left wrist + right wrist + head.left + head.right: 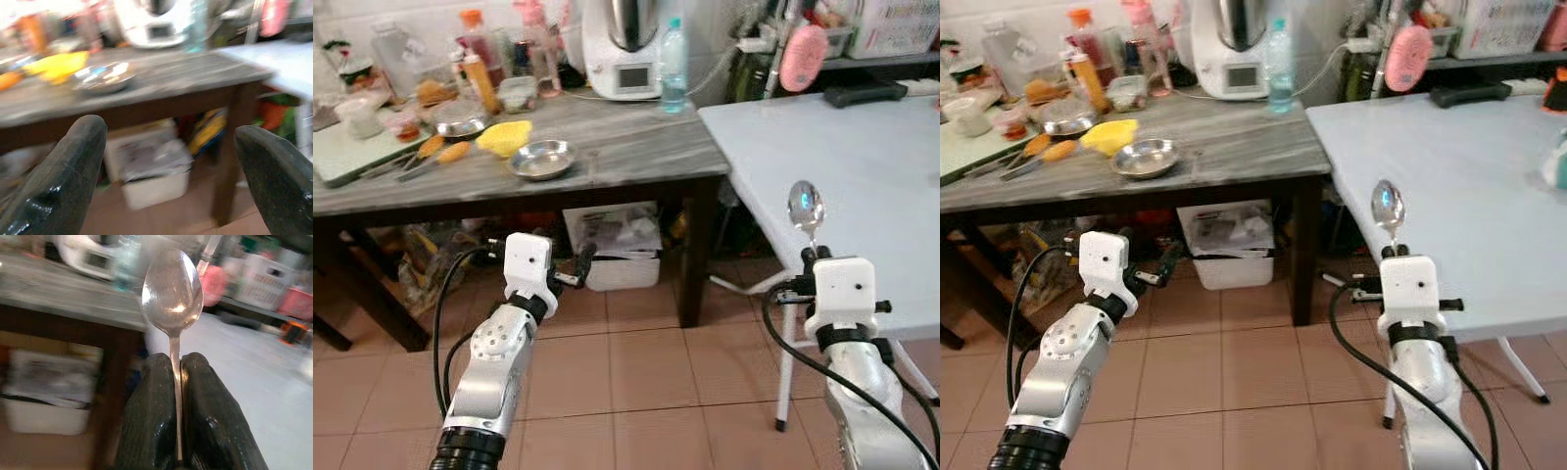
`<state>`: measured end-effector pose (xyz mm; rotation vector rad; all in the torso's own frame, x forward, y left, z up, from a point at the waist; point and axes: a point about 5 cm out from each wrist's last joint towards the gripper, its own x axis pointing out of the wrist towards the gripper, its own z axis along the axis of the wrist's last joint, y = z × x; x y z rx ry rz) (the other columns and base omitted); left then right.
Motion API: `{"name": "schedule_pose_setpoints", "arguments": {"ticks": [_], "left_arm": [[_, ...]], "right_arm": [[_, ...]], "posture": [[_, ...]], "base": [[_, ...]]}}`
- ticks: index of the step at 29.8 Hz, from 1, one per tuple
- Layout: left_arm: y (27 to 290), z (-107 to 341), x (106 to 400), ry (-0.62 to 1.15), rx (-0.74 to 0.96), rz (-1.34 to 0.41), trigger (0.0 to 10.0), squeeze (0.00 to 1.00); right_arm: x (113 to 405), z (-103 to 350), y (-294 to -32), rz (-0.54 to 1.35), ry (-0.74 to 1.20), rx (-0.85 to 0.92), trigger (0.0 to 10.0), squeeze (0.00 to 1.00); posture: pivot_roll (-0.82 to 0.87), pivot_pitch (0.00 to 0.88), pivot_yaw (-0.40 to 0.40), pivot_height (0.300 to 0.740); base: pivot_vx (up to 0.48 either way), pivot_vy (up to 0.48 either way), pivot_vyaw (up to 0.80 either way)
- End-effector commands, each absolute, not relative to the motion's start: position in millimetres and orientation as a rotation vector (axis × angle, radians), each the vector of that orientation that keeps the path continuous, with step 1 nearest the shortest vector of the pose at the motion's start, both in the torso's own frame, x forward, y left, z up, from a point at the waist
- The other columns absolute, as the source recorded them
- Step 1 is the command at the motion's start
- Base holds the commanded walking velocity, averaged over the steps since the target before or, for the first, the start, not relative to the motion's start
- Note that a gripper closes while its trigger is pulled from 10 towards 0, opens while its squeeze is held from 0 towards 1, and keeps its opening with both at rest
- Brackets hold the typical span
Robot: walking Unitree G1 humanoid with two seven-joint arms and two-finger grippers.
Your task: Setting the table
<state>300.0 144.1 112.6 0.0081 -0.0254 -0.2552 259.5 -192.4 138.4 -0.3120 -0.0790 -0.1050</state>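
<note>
My right gripper (176, 361) is shut on the handle of a metal spoon (172, 293), which stands upright with its bowl on top. In the left eye view the spoon (805, 208) rises above my right wrist, just in front of the near edge of the pale blue table (862, 166). My left gripper (578, 266) is open with nothing between its fingers (68, 171). It hovers low in front of the dark table with the grey top (636, 147). On that table lies a small metal bowl (542, 159) beside a yellow thing (504, 137).
The grey-topped table is crowded at the back with bottles, jars, a white appliance (622, 49) and a water bottle (673, 54). A white box (617, 257) sits under it on the tiled floor. A black object (864, 93) lies at the pale table's far edge.
</note>
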Motion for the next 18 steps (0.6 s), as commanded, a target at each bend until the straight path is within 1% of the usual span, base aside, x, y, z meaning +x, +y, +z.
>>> {"name": "schedule_pose_setpoints", "arguments": {"ticks": [1,5,18], "left_arm": [[144,119,302,-0.059,0.018,-0.245,10.0,0.0],[136,120,298,-0.059,-0.005,-0.319,10.0,0.0],[127,119,296,-0.048,-0.026,-0.367,10.0,0.0]], "right_arm": [[261,145,-191,-0.094,-0.108,-0.326,10.0,0.0],[261,144,-191,-0.09,-0.11,-0.329,10.0,0.0],[258,144,-194,-0.101,-0.11,-0.336,10.0,0.0]], "posture": [[-0.07,0.0,0.06,0.74],[-0.07,0.0,0.063,0.74],[-0.08,0.0,0.065,0.74]], "base": [[0.0,0.0,0.0],[0.0,0.0,0.0],[0.0,0.0,0.0]]}}
